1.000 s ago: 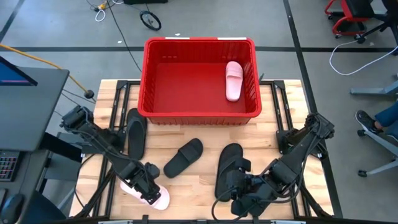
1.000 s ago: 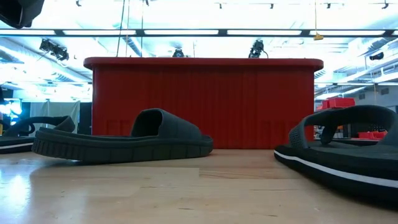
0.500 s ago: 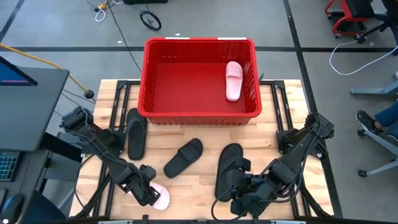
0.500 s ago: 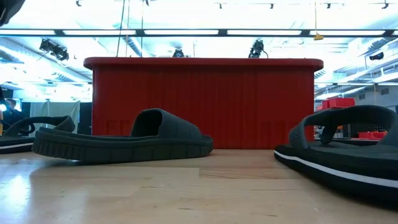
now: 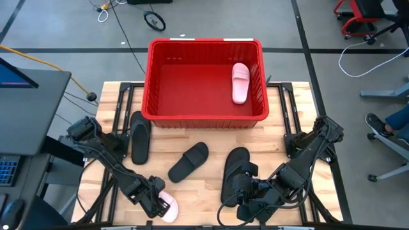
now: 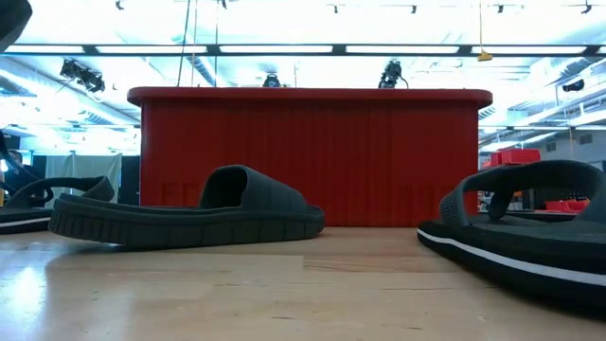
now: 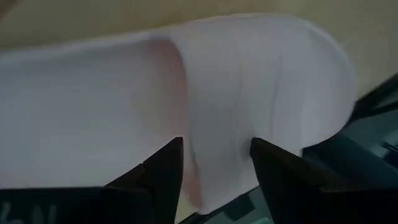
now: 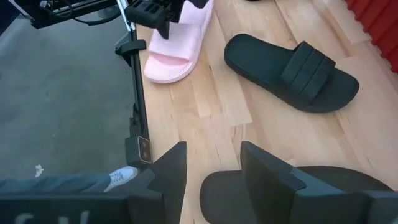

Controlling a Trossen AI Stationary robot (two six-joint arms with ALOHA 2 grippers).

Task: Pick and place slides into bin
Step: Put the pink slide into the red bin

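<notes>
A pale pink slide (image 5: 167, 206) lies sole down at the table's near left. My left gripper (image 5: 152, 199) points down over it and hides most of it. Its open fingers stand on either side of part of the wide strap (image 7: 217, 93). Another pink slide (image 5: 240, 82) lies inside the red bin (image 5: 204, 42) at the far side. Three black slides (image 5: 139, 135) (image 5: 189, 161) (image 5: 235, 172) rest on the wood. My right gripper (image 5: 246, 201) hangs open at the near right, above the near end of the right black slide (image 8: 298, 193), holding nothing. My left gripper comes at the pink slide's strap (image 7: 214, 134) from above, pointing steeply down, one finger (image 7: 163, 171) on each side of a stretch of the strap. I cannot tell whether the fingers touch it. The slide lies flat on the table.
The table's near left edge and its dark frame (image 8: 134, 93) run right beside the pink slide. The middle black slide (image 6: 189, 216) lies between the two arms, in front of the bin's wall (image 6: 312, 161). Bare wood shows around it.
My left gripper has sunk onto the pink slide, shifted a little toward the table's near edge, and rolled at the wrist. It now covers more of the slide than a second ago. My right arm has kept still.
</notes>
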